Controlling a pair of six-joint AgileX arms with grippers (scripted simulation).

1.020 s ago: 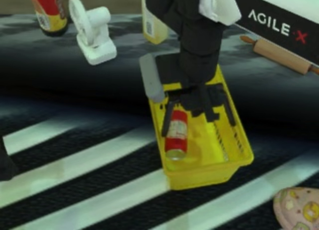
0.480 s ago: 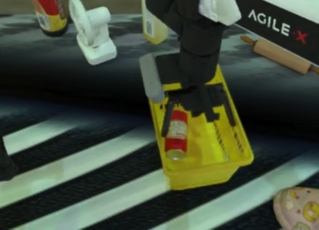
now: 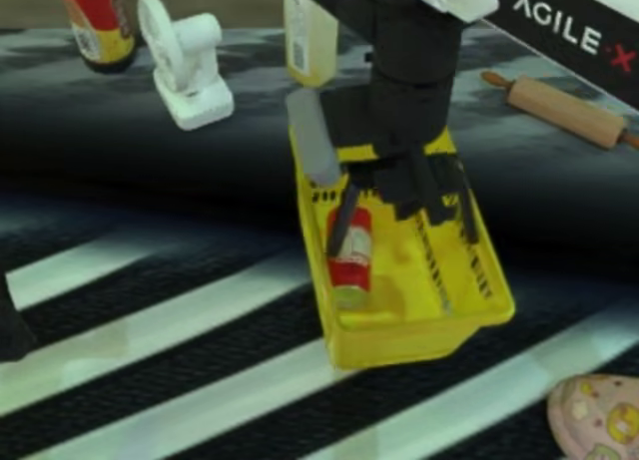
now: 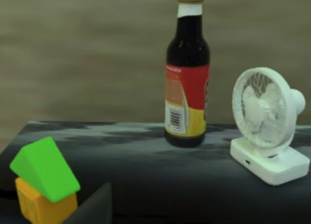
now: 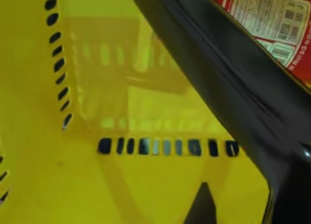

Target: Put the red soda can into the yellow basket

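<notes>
The red soda can [image 3: 349, 257] lies on its side inside the yellow basket [image 3: 399, 330], against its left wall, silver top toward the near end. My right gripper [image 3: 419, 193] hangs over the basket's far half, just beyond the can, open and holding nothing. In the right wrist view a dark grey handle [image 5: 218, 73] crosses close in front, the can's label [image 5: 272, 25] shows behind it, and one fingertip [image 5: 204, 207] stands over the yellow floor. My left arm [image 3: 8, 325] is parked at the table's left edge; one finger [image 4: 95, 204] shows, with nothing held.
A red-and-yellow labelled bottle [image 3: 95, 21] and a white fan [image 3: 185, 61] stand at the far left. A pale yellow container [image 3: 305, 41] is behind the basket and a rolling pin [image 3: 564, 106] lies far right. A pink round object [image 3: 594, 415] sits near right. A green-and-orange block [image 4: 43, 185] is by the left gripper.
My right arm has drawn back toward the far side, and the basket, with the can in it, has shifted the same way. The left arm has not moved.
</notes>
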